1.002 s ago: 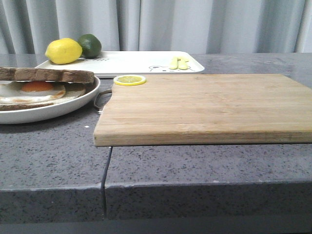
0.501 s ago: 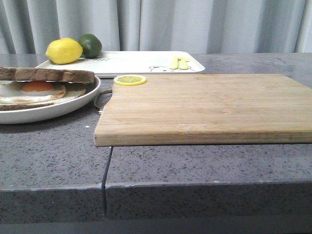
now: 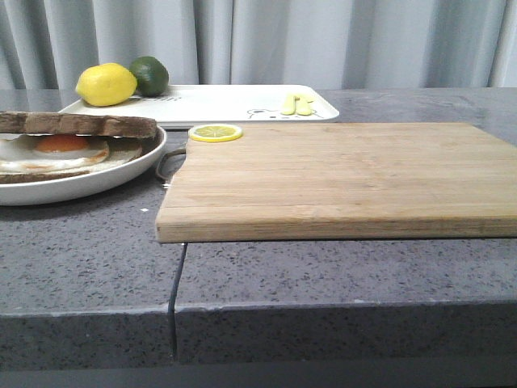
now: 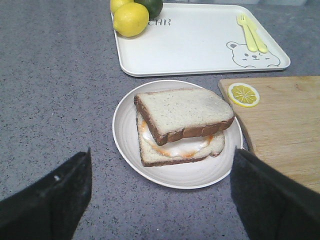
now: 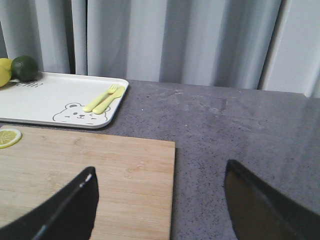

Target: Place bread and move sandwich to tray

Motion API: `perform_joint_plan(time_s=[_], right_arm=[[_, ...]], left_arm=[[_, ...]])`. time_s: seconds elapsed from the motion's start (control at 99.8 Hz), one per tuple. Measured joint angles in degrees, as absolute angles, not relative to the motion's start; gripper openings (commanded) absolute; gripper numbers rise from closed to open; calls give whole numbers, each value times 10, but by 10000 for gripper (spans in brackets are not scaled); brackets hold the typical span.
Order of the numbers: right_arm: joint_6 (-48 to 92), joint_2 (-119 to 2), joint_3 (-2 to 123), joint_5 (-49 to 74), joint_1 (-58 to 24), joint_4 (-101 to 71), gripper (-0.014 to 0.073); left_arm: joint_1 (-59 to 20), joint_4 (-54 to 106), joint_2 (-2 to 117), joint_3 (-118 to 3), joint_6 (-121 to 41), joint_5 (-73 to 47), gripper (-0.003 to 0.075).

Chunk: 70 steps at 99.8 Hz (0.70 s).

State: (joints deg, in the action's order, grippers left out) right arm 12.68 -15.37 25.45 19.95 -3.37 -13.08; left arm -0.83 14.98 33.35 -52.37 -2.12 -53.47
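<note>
Centrally, a grey speckled counter (image 3: pixel 323 267) carries a wooden board (image 3: pixel 339 178) that spans the centre and right of the front view. A round lemon slice (image 3: pixel 215 132) lies on the board's far left corner. Left of the board sits a round white plate (image 3: pixel 121 172), just beside the board's edge. On the plate rests the sandwich (image 4: pixel 181 125): a bottom slice, a fried egg with an orange yolk, and a top slice of bread (image 4: pixel 182 112) with a pale speckled crumb and dark crust. The top slice sits skewed, leaving part of the egg white and the lower slice showing.

Behind the plate and board lies the tray (image 3: pixel 234 105), white and rectangular with a low rim and a small bear drawing near one corner. A whole lemon (image 3: pixel 106 84) and an avocado (image 3: pixel 149 75) sit on the tray's far left end, touching each other. A pale yellow fork and knife (image 3: pixel 296 103) lie side by side near the bear. The sandwich is on the plate, not on the tray. Grey curtains hang behind the counter.

Neither arm appears in the front view. From its own wrist camera, the left gripper (image 4: pixel 160 195) hangs above the plate with its dark fingers (image 4: pixel 50 200) spread wide, holding nothing. The right gripper (image 5: pixel 160 200) hovers over the board's right end, fingers (image 5: pixel 65 210) likewise parted and empty.
</note>
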Motion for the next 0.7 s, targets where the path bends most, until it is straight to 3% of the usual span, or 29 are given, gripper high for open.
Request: perform_joint_plan(time_s=[0.701], right_arm=[[126, -154, 254, 200, -34, -131, 530]], left_arm=[[-8, 150, 334, -524, -21, -524, 536]])
